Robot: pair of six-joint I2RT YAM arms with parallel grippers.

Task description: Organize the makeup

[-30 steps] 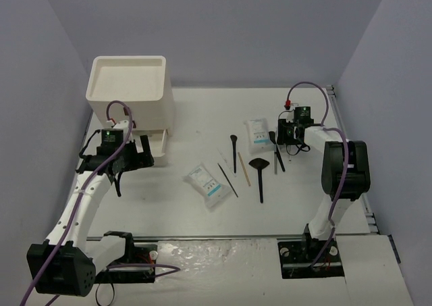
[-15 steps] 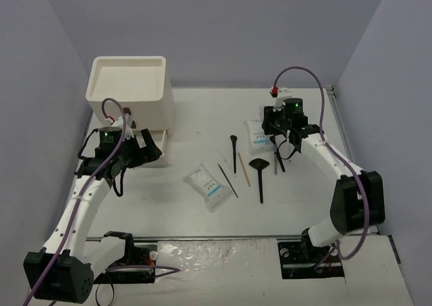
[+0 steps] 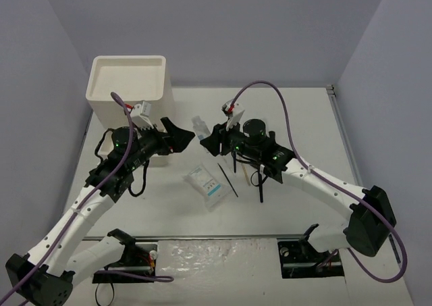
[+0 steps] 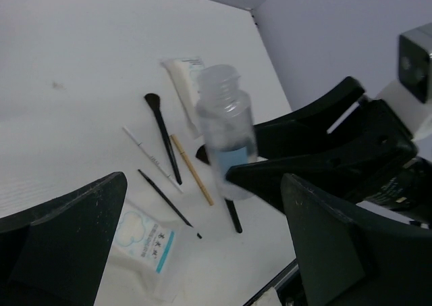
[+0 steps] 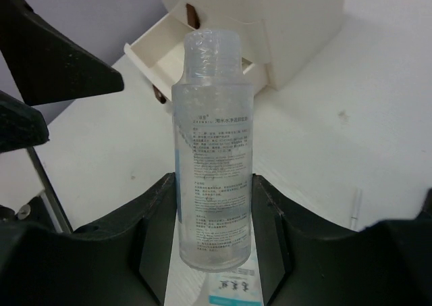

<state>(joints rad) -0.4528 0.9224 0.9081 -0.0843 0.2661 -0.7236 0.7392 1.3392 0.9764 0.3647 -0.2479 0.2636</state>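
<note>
A small clear plastic bottle [image 5: 212,137] is being held upright by its lower body in the right end effector [image 5: 214,215], whose fingers are being pressed against both of its sides. It is being carried in the air over the middle of the desk [image 3: 304,117], a little toward the far-left corner. The left end effector [image 3: 178,135] is being presented to it with its fingers spread wide and nothing between them. In the left wrist view the bottle is being seen ahead of that gap, apparently not yet inside it. A hand-over is judged to be in preparation, and several things could go wrong. If the right fingers are being loosened before the left ones are closed, the smooth bottle could be dropped onto the white flat packet with blue print [image 3: 209,185], the black round-headed brush [image 4: 162,136] and the thin wooden stick [image 4: 191,178] lying below near the desk's centre, and these could be scattered. Because only the lower part is being gripped, a knock from a left finger could tip it. The two end effectors are being brought near each other, so contact between them is a risk. The open drawer [image 5: 158,56] of the big white three-drawer box [image 3: 100,105] at the far-left corner could be struck in a careless swing.
</note>
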